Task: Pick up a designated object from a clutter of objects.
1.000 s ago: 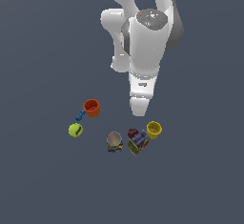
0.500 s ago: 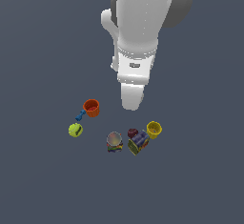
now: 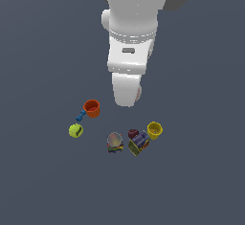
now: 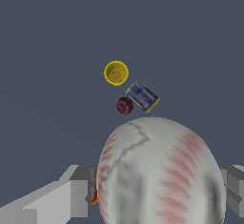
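The white ball with faint red stitching (image 4: pixel 159 175) fills the wrist view, held between my two fingers (image 4: pixel 78 194). My gripper (image 4: pixel 157 192) is shut on it. In the exterior view my gripper (image 3: pixel 128 98) hangs well above the floor, and only a reddish-white sliver of the ball (image 3: pixel 139 92) shows at the hand's edge. The rest of the clutter lies below: orange cup (image 3: pixel 91 108), blue piece (image 3: pixel 80 116), yellow-green tennis ball (image 3: pixel 75 130), dark red lump (image 3: pixel 133 133), multicoloured box (image 3: pixel 139 143) and yellow cup (image 3: pixel 154 129).
A multicoloured can with a greyish round lid stands next to the box. The wrist view also shows the yellow cup (image 4: pixel 116 72), the box (image 4: pixel 142 96) and the dark red lump (image 4: pixel 125 106) far below on the dark grey floor.
My arm has risen and looms larger in the exterior view, with the hand drifting slightly to that view's left. The clutter on the floor has not moved.
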Controlling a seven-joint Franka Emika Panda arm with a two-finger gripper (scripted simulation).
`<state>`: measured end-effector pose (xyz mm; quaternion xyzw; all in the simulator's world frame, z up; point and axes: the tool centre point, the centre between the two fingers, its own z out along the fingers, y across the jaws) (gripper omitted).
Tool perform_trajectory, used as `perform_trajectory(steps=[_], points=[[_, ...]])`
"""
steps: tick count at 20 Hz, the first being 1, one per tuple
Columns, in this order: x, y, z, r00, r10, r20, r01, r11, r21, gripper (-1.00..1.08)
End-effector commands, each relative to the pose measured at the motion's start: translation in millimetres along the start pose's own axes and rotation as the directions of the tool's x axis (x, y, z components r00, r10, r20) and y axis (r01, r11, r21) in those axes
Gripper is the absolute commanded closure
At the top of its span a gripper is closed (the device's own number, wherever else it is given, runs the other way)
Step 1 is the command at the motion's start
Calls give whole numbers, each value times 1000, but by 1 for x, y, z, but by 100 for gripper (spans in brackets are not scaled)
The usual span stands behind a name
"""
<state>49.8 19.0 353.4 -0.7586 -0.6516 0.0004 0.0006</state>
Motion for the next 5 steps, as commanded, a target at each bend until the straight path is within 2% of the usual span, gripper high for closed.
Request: perform_trajectory(steps=[1,5], points=[[-1,3,-6,1000,0,0,0,1000,-1,108],[-2,5,-8,1000,0,0,0,1000,-1,108]])
